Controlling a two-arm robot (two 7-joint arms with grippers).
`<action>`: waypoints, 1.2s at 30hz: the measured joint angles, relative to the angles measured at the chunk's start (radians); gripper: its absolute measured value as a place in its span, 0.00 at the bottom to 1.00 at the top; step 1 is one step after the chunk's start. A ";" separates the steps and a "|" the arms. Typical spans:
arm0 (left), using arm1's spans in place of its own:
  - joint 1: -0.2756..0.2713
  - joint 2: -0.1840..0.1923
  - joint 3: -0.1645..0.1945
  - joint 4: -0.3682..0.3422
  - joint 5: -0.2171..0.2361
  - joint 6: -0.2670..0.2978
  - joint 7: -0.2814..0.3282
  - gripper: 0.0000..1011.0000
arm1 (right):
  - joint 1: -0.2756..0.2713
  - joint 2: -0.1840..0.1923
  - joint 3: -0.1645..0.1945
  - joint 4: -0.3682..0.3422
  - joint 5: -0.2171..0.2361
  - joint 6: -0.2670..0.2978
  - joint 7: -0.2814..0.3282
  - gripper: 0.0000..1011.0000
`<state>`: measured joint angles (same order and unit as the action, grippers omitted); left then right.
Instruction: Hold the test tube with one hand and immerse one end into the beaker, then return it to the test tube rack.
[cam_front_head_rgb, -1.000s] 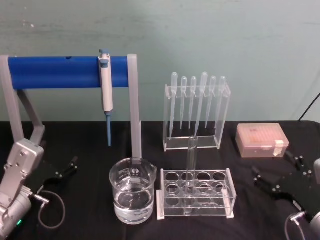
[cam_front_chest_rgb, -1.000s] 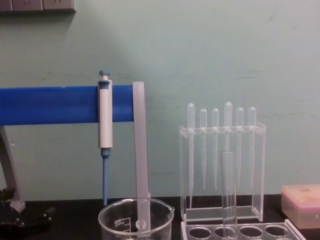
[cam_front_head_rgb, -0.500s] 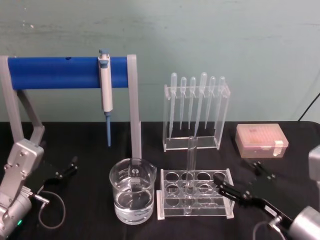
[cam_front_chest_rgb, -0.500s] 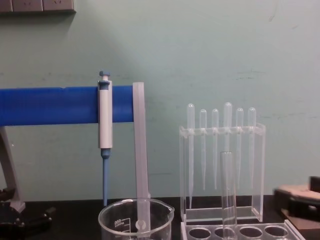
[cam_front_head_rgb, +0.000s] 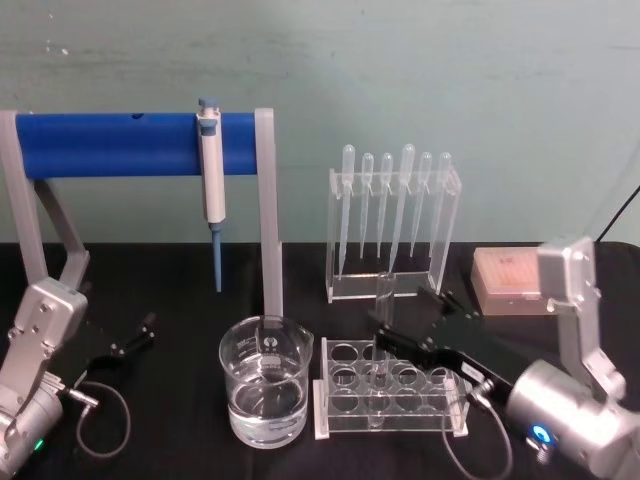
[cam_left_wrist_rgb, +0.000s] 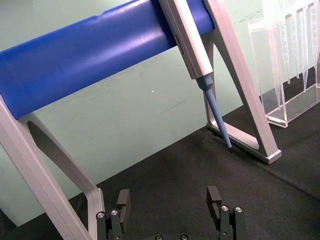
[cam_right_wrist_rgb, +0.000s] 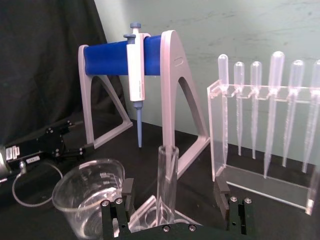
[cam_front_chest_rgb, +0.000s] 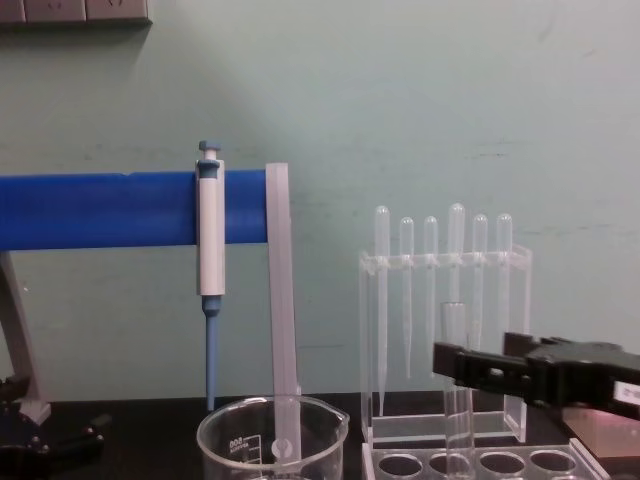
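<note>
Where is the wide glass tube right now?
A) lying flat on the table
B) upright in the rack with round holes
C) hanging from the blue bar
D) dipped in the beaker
B: the test tube stands upright in the rack, with the right gripper open around it; the left gripper sits far left.

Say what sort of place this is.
Probably a chemistry lab bench: a squat clear glass beaker, a wide clear glass test tube upright in a clear rack, the open right gripper straddling it, and thin plastic pipettes in a clear stand; left gripper idle.
</note>
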<state>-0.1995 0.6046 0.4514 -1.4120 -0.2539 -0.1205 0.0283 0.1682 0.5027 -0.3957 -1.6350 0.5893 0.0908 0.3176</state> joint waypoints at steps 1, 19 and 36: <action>0.000 0.000 0.000 0.000 0.000 0.000 0.000 0.99 | 0.008 -0.006 -0.002 0.006 -0.001 0.005 0.003 0.99; 0.000 0.000 0.000 0.000 0.000 0.000 0.000 0.99 | 0.141 -0.096 -0.020 0.140 -0.008 0.113 0.035 0.85; 0.000 0.000 0.000 0.000 0.000 0.000 0.000 0.99 | 0.150 -0.102 -0.025 0.142 -0.003 0.124 0.043 0.30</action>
<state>-0.1995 0.6046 0.4513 -1.4120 -0.2539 -0.1205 0.0282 0.3183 0.4008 -0.4208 -1.4935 0.5865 0.2149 0.3601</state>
